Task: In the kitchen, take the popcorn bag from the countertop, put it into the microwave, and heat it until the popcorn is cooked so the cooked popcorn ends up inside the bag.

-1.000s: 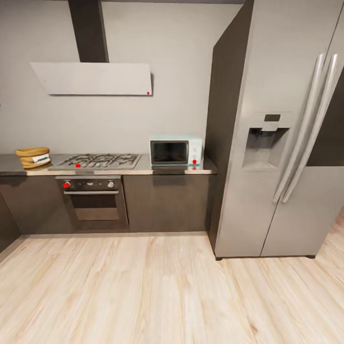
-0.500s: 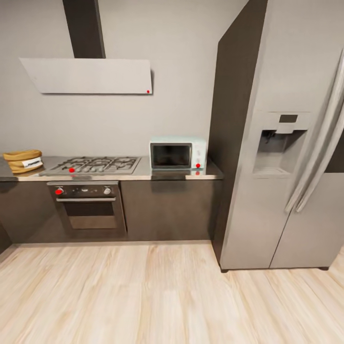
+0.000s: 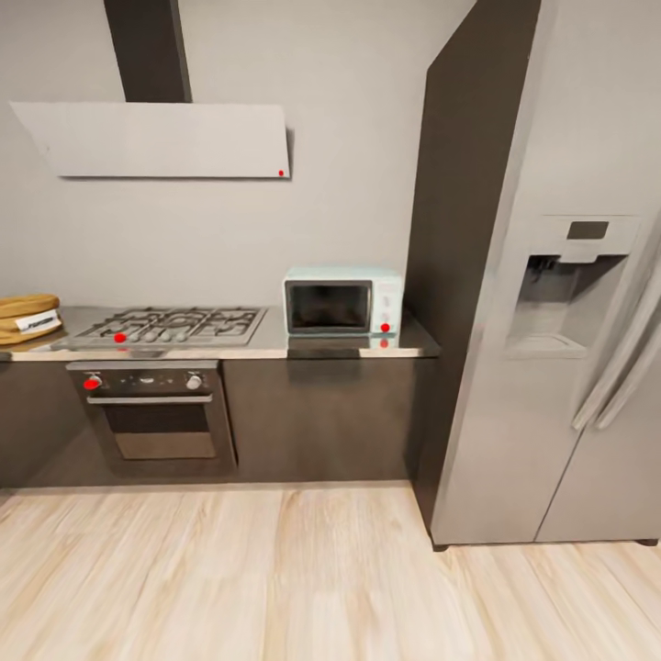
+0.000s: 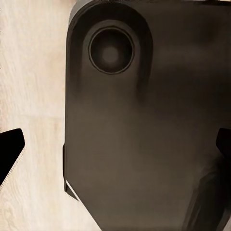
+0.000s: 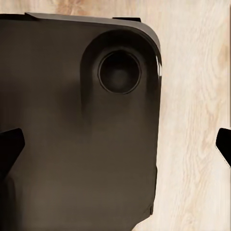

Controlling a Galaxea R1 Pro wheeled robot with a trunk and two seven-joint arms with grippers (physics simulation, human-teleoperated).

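The microwave [image 3: 342,304] is a small pale blue-white box with a dark glass door in a grey frame and a side panel with a red dot low down. It sits on the grey shiny bench [image 3: 266,344], at the right end, just beside the tall dark side of the big silver fridge [image 3: 551,275]. Its door is closed. At the far left edge of the bench lies a tan bag [image 3: 26,318] with a white label – the writing on it is too small to read. Between the bag and the microwave is a gas stove [image 3: 165,326], and under it a dark oven [image 3: 151,413] with a red knob. The floor [image 3: 275,578] is pale wood. The left pincer [image 4: 115,149] shows two dark tips far apart – it is wide and holds nothing. The right pincer [image 5: 115,144] is wide too, and holds nothing.
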